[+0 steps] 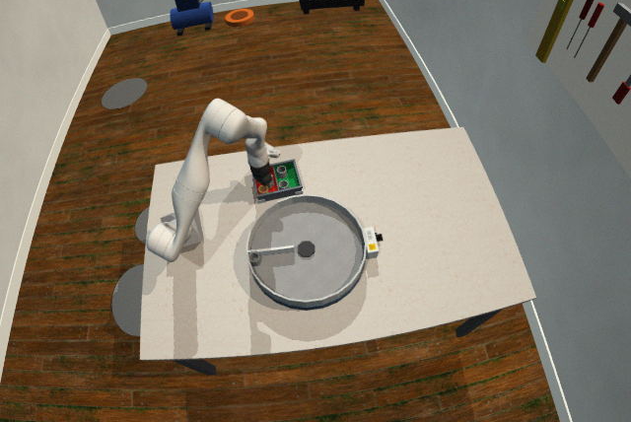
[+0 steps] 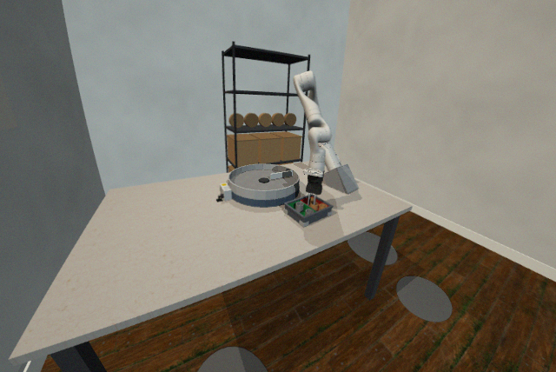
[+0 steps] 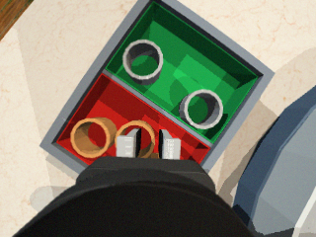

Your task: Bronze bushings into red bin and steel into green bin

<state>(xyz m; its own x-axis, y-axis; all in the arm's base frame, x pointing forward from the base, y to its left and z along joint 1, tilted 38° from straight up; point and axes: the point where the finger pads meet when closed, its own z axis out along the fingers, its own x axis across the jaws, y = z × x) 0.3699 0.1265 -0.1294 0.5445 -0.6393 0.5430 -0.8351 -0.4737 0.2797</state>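
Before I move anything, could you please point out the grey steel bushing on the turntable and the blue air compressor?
Grey steel bushing (image 1: pixel 254 262): top view, on its near wall.
Blue air compressor (image 1: pixel 192 16): top view, on its cylindrical tank.
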